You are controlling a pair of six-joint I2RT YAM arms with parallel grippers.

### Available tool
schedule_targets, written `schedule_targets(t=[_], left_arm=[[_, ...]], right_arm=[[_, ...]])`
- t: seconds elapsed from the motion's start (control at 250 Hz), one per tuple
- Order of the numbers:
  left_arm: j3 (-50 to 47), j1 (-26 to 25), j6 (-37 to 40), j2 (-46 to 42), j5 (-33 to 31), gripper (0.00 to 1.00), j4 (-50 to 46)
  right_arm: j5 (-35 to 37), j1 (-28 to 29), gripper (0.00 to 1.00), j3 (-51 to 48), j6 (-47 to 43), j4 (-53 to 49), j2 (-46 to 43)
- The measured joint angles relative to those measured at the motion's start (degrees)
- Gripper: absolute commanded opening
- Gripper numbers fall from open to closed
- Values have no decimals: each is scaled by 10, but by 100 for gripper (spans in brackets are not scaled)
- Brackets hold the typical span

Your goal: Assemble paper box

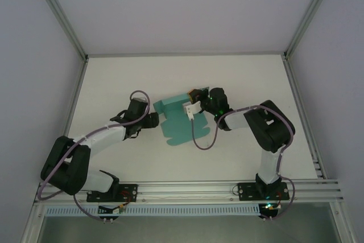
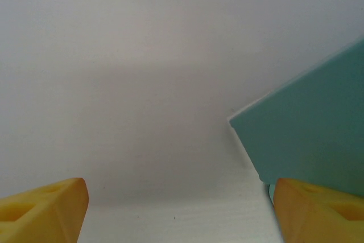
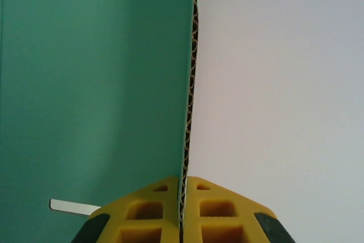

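At the overhead frame's centre, the right gripper (image 1: 192, 110) clamps the teal-green corrugated-card paper box (image 1: 177, 124) (edge-on); the left gripper (image 2: 181, 192) gapes, empty.

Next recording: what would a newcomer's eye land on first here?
The teal paper box, a die-cut sheet with flaps, stands out in the middle of the white table. The right claw is shut on its edge, the corrugated core showing edge-on in the right wrist view. The left claw hangs open beside the sheet's left corner, nothing between its yellow fingers.
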Motion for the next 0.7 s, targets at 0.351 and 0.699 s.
schedule_targets(t=[0.351,0.699], left_arm=[[52,-43,60,78,53,72,37],[81,-74,60,135,38,39,105]], right_arm=[[-28,-5,0,-12,-1,66,26],[-30,-7,0,-24,1,82,25]])
